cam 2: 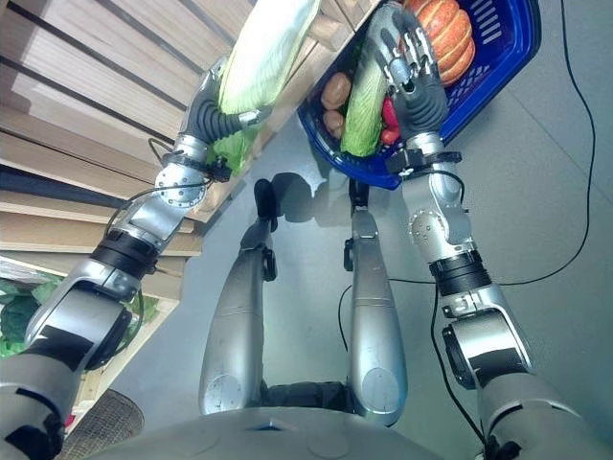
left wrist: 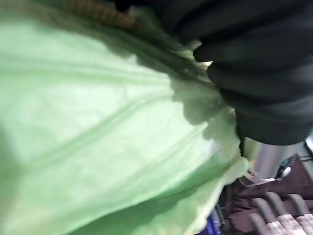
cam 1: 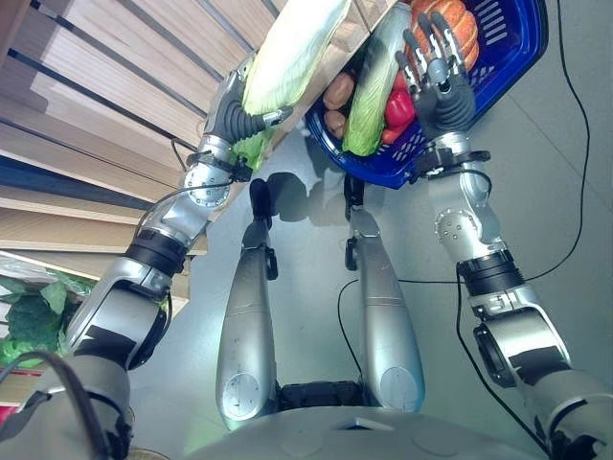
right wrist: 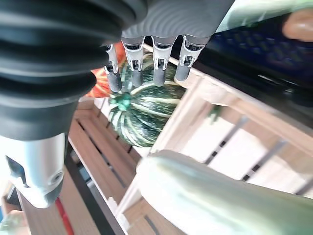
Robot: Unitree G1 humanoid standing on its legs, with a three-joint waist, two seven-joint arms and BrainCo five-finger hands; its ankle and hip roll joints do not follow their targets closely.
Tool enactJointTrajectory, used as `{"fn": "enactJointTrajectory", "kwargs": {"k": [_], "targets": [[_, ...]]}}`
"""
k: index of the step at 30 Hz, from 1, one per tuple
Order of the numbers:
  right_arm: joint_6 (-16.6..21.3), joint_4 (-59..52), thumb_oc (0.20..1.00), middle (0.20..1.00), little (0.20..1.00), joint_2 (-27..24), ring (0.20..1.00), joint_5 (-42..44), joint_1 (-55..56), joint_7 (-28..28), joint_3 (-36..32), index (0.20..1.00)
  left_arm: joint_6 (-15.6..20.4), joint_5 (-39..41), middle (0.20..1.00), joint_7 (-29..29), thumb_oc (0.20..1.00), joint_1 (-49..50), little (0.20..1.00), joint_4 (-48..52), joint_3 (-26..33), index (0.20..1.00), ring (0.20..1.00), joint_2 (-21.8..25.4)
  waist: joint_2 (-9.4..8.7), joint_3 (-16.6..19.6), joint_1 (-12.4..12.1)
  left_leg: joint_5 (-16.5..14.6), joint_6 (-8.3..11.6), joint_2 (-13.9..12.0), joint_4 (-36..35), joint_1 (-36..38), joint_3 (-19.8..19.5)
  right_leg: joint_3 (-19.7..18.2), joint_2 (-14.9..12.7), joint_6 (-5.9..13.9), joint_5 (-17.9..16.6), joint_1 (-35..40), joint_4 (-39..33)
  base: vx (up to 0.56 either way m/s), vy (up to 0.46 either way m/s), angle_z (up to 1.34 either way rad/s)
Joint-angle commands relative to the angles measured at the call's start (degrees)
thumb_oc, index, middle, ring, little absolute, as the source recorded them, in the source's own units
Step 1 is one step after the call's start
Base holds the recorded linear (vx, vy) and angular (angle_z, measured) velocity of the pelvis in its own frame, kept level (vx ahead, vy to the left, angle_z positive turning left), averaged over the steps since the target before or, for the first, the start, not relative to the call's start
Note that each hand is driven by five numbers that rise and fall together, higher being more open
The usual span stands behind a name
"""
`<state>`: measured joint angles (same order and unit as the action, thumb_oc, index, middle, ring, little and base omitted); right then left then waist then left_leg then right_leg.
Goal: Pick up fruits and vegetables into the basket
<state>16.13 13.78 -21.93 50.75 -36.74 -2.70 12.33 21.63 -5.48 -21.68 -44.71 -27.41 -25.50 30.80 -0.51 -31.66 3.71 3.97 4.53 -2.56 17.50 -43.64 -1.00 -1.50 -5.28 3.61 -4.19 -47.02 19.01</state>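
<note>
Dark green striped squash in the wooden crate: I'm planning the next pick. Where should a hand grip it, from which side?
Probably cup the dark green striped squash around its round ribbed body, entering from the wooden crate's open side that faces the right hand; slatted walls and an orange pumpkin beside it block other approaches.

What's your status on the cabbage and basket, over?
Left hand on the long green cabbage, fingers hidden. Right hand open, over the blue basket. Basket already holds another cabbage and an orange pumpkin.
</note>
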Motion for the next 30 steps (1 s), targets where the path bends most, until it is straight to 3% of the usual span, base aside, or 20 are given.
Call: {"fn": "enactJointTrajectory", "kwargs": {"k": [1,7,10,30], "targets": [[1.0,-3.1,1.000,1.000,1.000,0.2,1.000,1.4,0.8,-0.2,0.2,1.000,6.3,-3.5,0.200,-3.9,0.200,-0.7,0.200,5.9,1.4,0.200,0.200,-0.1,0.16,1.9,-0.3,-1.8,-1.99,1.6,-0.2,0.7,0.9,3.3,1.5,0.25,2.9,2.9,2.2,0.00,0.000,0.00],[0.1,-3.0,1.000,1.000,1.000,1.0,1.000,1.1,0.8,0.9,0.9,1.000,8.8,-6.1,0.200,-5.7,0.200,-1.3,0.200,7.4,1.3,0.200,0.200,-0.3,0.05,1.9,-0.4,-1.7,-1.99,1.7,-0.5,0.8,0.7,3.2,1.6,0.17,2.8,3.0,2.0,0.00,0.000,0.00],[-0.2,-3.0,1.000,1.000,1.000,1.5,1.000,0.5,0.9,1.3,1.4,1.000,9.5,-5.7,0.200,-4.0,0.200,-1.2,0.200,8.6,1.1,0.200,0.200,-0.7,0.03,1.9,-0.5,-1.7,-2.05,1.7,-0.5,0.8,0.6,3.1,1.6,0.17,2.7,3.0,1.9,0.00,0.000,0.00],[-2.5,-6.2,1.000,1.000,1.000,1.9,1.000,0.7,-1.2,-2.2,3.6,1.000,4.9,-1.7,0.200,12.2,0.200,-3.1,0.200,9.9,-6.7,0.200,0.200,-1.8,-0.71,1.9,-0.1,-1.2,-2.29,1.6,-1.3,1.0,1.0,3.0,2.0,0.68,1.3,3.1,1.1,0.00,0.000,0.00]]}}
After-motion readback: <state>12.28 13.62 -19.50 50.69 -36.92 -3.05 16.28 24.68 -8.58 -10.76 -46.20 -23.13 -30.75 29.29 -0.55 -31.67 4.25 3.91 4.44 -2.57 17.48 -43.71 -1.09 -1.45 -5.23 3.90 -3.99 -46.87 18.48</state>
